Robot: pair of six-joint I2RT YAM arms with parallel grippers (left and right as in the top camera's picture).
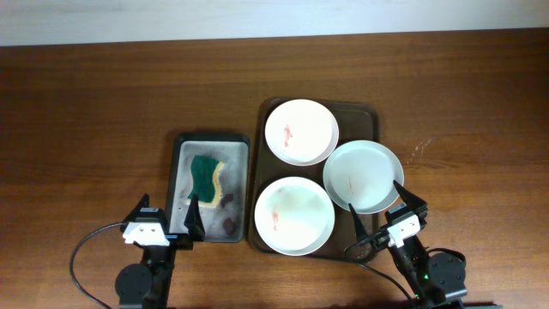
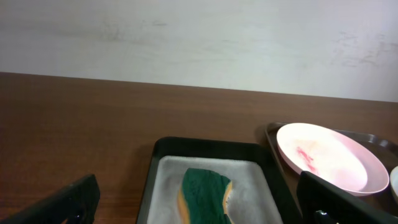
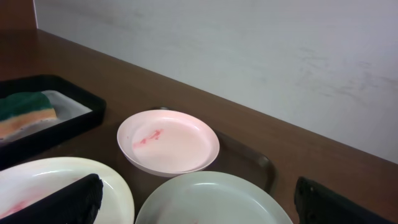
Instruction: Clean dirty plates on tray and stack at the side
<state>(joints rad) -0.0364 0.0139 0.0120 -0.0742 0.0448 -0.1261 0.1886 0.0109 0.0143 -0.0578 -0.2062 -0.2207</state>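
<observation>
Three white plates with reddish smears sit on the dark brown tray [image 1: 371, 116]: a far one [image 1: 301, 131], a right one [image 1: 363, 176] and a near-left one [image 1: 294, 215]. My left gripper [image 1: 168, 216] is open and empty at the near edge of the grey tray, facing the sponge [image 1: 205, 178]. My right gripper [image 1: 386, 213] is open and empty at the near edge of the right plate. In the right wrist view the far plate [image 3: 168, 142], right plate [image 3: 211, 199] and near-left plate [image 3: 37, 180] lie ahead of the fingers [image 3: 199, 214].
A smaller grey metal tray [image 1: 183, 148] left of the brown tray holds a green and yellow sponge [image 2: 205, 196] and small dark bits [image 1: 228, 225]. The left wrist view shows the far plate [image 2: 323, 158] to the right. A pale wall runs behind the wooden table [image 1: 103, 112].
</observation>
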